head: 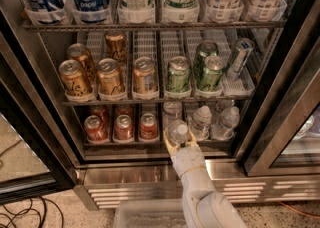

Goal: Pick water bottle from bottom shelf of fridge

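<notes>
Warm light, perhaps dimmest around pincer at bottom shelf

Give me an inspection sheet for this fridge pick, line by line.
Surface: bottom shelf, red cans in the left lanes, clear bottles in the right lanes.
Job's things: water bottle upright at the shelf front, white cap on; others alike beside it.
Clutter: red cans; gold cans and green cans on the rack above; one silver can leaning.
Gripper: gripper at the front water bottle, arm entering from the bottom edge.
Cables: cables on the floor, lower left.
Surroundings: fridge open, louvred grille below.
</notes>
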Available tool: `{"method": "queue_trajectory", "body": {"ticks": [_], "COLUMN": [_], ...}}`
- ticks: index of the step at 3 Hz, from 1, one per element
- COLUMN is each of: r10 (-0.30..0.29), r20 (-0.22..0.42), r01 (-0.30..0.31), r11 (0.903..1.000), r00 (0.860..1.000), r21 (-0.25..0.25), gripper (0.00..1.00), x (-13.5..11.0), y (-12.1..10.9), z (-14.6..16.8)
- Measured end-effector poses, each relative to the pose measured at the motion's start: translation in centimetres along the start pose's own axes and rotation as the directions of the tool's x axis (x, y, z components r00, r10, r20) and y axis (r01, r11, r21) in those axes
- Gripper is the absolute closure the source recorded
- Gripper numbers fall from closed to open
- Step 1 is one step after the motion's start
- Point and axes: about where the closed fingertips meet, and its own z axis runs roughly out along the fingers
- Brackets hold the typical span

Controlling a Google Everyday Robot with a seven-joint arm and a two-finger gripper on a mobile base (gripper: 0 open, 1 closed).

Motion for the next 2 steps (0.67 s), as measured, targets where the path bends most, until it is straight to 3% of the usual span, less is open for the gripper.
{"method": "queue_trajectory", "body": {"ticks": [1, 2], "r10": [0.018, 0.113], "r20": [0.02, -0.008], "r01": [-0.015, -0.112], "r11": [0.9887, 0.9684], "r00": [1.0, 0.994], "r21": [-0.149, -0.223], "gripper": [1.0, 1.0], "x": [-3.2, -6.1], "y": [1.6, 0.3], "z": [-5.2, -10.3]}}
